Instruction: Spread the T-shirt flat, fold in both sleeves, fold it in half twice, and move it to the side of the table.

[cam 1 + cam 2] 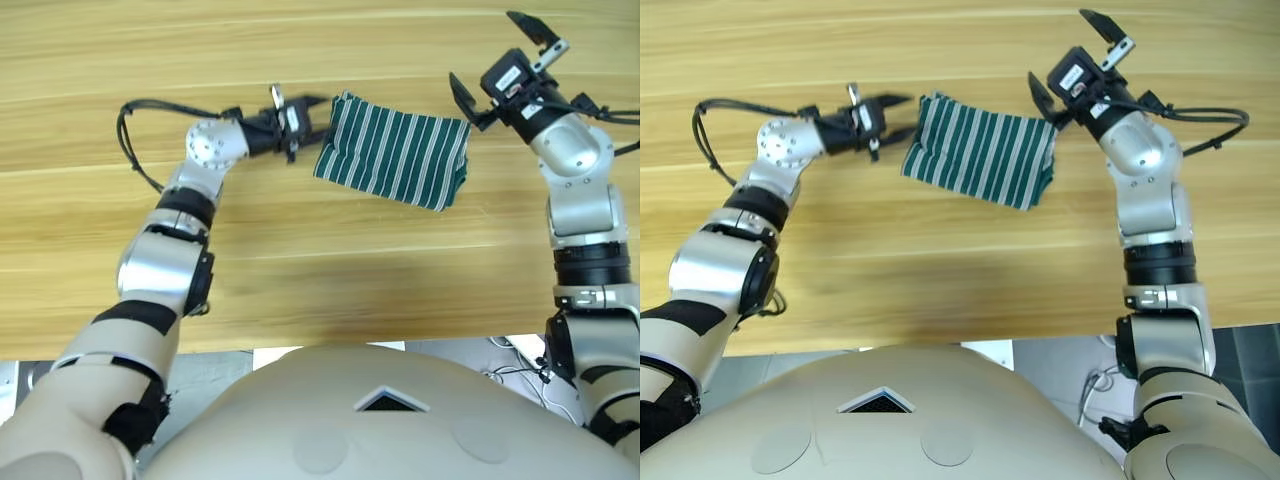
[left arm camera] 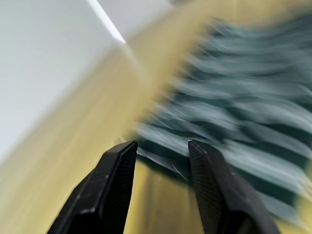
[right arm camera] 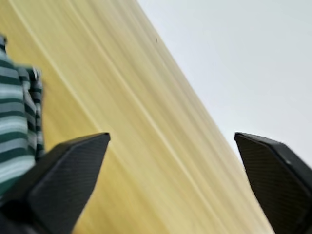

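Note:
The T-shirt [image 1: 393, 150], green with white stripes, lies folded into a small thick rectangle on the wooden table [image 1: 300, 260]. My left gripper [image 1: 313, 118] is open just off the shirt's left edge, its fingertips close to the cloth with nothing between them. In the left wrist view both dark fingers [image 2: 112, 175] frame the shirt's edge [image 2: 234, 141]. My right gripper [image 1: 497, 65] is wide open, raised near the shirt's right far corner and holding nothing. The right wrist view has the striped shirt [image 3: 17, 126] beside one finger [image 3: 68, 170].
The table's near edge [image 1: 330, 345] runs just in front of my body. A black cable [image 1: 135, 140] fixed to the left arm loops out over the table. Bare wood lies all around the shirt.

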Robot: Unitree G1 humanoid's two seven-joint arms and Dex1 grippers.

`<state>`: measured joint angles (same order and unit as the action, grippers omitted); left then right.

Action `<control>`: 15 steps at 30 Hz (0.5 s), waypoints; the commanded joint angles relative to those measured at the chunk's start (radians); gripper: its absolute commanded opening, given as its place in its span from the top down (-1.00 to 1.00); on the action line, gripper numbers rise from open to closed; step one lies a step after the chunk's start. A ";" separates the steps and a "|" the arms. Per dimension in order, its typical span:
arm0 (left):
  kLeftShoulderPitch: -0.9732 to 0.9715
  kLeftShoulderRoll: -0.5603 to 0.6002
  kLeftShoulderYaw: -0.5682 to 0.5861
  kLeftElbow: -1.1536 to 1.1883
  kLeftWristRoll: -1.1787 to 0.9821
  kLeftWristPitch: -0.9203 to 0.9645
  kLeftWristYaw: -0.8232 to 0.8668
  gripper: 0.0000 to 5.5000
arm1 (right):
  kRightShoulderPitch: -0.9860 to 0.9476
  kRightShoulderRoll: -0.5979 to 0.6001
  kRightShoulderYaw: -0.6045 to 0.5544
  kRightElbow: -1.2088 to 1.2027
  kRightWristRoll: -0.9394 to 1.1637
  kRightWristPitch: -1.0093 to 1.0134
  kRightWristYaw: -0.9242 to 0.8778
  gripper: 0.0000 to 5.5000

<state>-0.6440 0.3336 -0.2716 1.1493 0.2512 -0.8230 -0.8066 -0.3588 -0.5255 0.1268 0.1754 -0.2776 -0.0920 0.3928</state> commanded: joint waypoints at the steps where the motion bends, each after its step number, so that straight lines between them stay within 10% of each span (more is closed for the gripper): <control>1: -0.003 0.033 -0.052 -0.044 0.075 -0.009 0.043 0.29 | -0.092 0.056 0.069 0.098 -0.041 -0.015 -0.003 -0.95; 15: -0.068 0.077 -0.202 -0.056 0.347 0.050 0.441 0.29 | -0.327 0.283 0.246 0.565 -0.142 -0.164 -0.085 -0.95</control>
<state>-0.7012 0.3749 -0.4630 1.0990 0.5688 -0.7835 -0.3813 -0.6491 -0.2533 0.3659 0.6952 -0.4141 -0.2350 0.3235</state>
